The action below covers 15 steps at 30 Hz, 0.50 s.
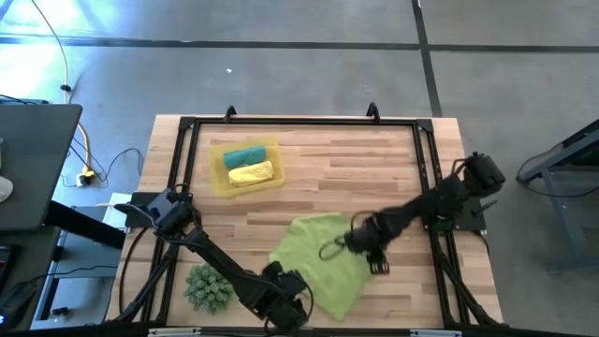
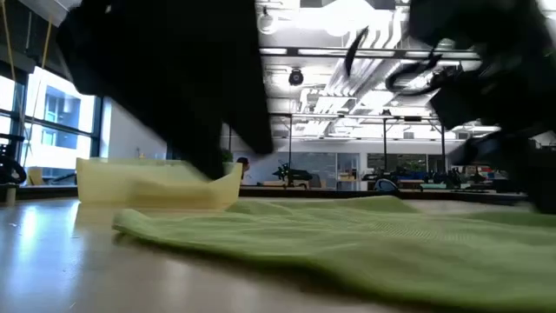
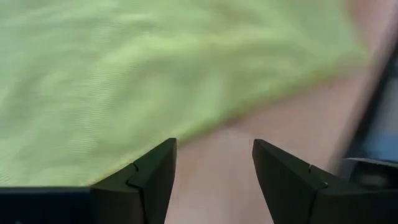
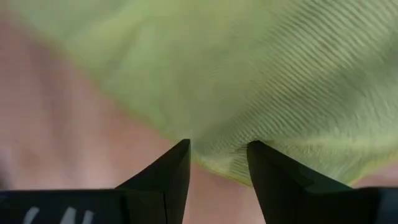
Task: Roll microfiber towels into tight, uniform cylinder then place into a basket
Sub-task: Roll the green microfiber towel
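Note:
A lime green towel [image 1: 323, 257] lies spread flat on the wooden table, toward the near edge; it also fills the low view [image 2: 365, 235]. The yellow basket [image 1: 221, 178] stands at the far left and holds a teal roll [image 1: 244, 155] and a yellow roll [image 1: 251, 173]. My left gripper [image 3: 214, 146] is open over bare wood just off the towel's near-left edge [image 3: 186, 127]. My right gripper [image 4: 217, 146] is open and points down at the towel's right edge. My right gripper comes from above with its fingertips [image 4: 183, 149] on either side of the towel's edge [image 4: 217, 163]. Whether they touch the cloth, I cannot tell. The towel lies flat on the table.
A spiky green ball [image 1: 209, 287] sits by the near-left corner, close to my left arm. A black frame [image 1: 299, 122] runs around the tabletop. Bare wood lies between the basket and the towel and along the far right.

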Each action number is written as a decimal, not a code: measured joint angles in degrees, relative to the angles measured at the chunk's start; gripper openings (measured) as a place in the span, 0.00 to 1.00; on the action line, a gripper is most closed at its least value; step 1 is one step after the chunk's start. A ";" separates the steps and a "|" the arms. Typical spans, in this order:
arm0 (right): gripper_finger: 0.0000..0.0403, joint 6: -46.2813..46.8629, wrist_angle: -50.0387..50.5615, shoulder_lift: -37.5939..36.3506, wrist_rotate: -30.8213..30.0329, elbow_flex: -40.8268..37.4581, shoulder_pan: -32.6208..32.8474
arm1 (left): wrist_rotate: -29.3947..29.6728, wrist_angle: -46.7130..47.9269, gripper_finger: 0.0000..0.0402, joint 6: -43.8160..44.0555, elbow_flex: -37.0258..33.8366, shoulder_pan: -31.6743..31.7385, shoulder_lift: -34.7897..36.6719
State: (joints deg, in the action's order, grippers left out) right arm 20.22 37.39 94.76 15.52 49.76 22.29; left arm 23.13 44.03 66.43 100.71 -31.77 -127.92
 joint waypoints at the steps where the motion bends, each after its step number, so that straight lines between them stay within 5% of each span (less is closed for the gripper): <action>1: 0.37 1.39 -2.71 0.00 1.23 0.00 2.02 | 0.02 2.49 0.50 0.86 0.00 0.28 0.00; 8: 0.37 3.21 -12.09 -1.17 -1.77 2.62 10.07 | 3.67 10.77 0.50 -0.24 0.00 2.87 0.00; 15: 0.37 -19.16 -7.02 -4.46 -26.25 7.10 9.15 | 1.69 7.30 0.50 -5.25 0.00 4.57 0.04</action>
State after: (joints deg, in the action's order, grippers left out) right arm 1.06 30.37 90.30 -10.73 56.86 31.44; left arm 24.82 51.32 61.18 100.71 -27.20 -127.87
